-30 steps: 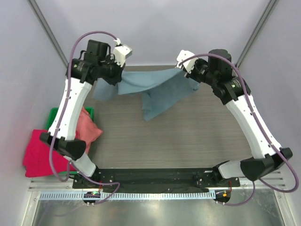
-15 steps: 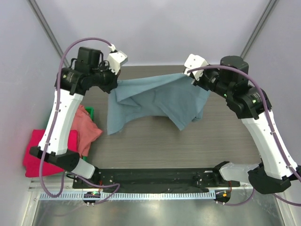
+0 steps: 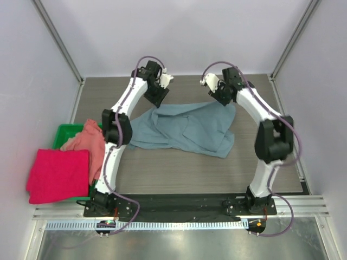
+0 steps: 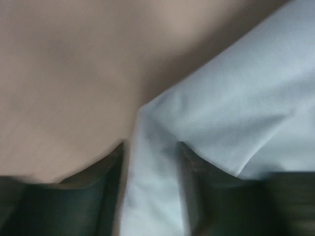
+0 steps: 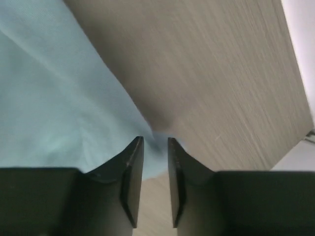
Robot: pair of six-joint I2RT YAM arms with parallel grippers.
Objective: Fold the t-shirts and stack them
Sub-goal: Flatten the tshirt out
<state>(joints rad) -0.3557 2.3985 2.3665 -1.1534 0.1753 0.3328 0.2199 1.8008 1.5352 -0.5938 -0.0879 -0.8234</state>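
The slate-blue t-shirt [image 3: 190, 129] lies spread and rumpled on the middle of the table. My left gripper [image 3: 158, 95] is low over its far left corner. In the blurred left wrist view, that gripper [image 4: 150, 147] has its jaws apart, with a band of the blue t-shirt [image 4: 231, 113] running between them. My right gripper [image 3: 223, 96] is at the far right corner. The right wrist view shows this gripper [image 5: 155, 142] open, with the tip of the blue t-shirt [image 5: 54, 103] lying under the gap. The salmon-pink t-shirt [image 3: 91, 142] and the crimson-pink t-shirt [image 3: 57, 176] sit at the left.
A green bin [image 3: 64, 131] stands at the table's left edge under the two pink shirts. Grey walls close in the back and sides. Bare wood table [image 3: 184, 170] shows in front of the blue shirt, and a metal rail [image 3: 179, 223] runs along the near edge.
Both arms have swung inward and down, bringing the hanging blue shirt onto the table. Both grippers, shut on its corners before, now have their jaws apart.
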